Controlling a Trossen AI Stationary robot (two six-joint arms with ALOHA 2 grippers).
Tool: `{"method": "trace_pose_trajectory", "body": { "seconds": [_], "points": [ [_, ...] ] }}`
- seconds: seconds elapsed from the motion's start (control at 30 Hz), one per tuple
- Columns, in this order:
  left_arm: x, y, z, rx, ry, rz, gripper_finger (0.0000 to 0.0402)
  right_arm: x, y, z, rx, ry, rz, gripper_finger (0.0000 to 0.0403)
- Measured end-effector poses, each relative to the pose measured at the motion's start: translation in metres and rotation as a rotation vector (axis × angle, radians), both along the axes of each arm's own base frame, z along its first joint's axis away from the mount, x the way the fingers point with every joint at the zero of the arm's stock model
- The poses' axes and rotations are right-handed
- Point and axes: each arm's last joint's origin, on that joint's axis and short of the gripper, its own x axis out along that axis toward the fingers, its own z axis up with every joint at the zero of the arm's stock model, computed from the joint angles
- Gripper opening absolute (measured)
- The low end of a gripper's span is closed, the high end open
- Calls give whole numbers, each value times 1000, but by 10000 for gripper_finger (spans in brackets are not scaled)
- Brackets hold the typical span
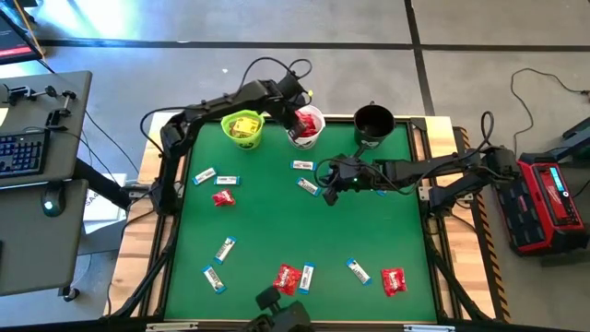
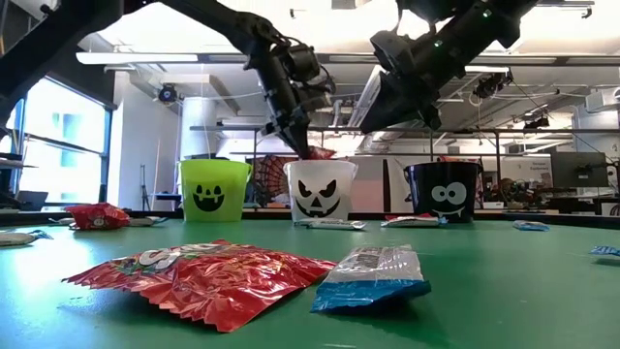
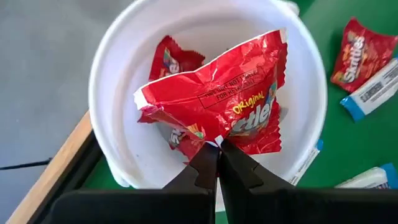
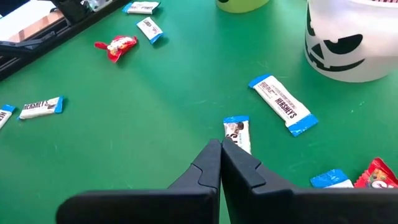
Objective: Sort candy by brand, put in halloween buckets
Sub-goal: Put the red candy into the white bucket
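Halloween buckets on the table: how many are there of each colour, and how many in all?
Lime green bucket: 1
White bucket: 1
Black bucket: 1
Total: 3

Three pails stand upright in a row at the far edge: lime green bucket (image 1: 243, 128) with yellow packets, white bucket (image 1: 307, 127) holding red packets (image 3: 217, 102), black bucket (image 1: 373, 123). Blue-and-white bars (image 1: 225, 248) and red packets lie scattered.
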Motion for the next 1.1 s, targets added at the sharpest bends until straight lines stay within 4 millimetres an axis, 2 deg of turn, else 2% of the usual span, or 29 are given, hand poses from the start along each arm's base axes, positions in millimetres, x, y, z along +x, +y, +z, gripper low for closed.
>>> {"method": "trace_pose_trajectory", "body": {
  "seconds": [0.5,0.63,0.83,0.93,1.1],
  "points": [
    [3,-7,3,16,3,-62,78,0,-1,0,-19,0,-19,0],
    [5,-13,7,20,-5,-81,63,0,-1,0,-19,0,-18,0],
    [20,-33,13,52,-88,-106,8,-7,0,0,-9,52,-24,0],
    [28,-47,13,69,-163,-110,4,-17,1,5,2,85,-34,0],
    [30,-68,11,111,-241,-121,3,-36,5,16,-5,127,-55,0]
  ]
}}
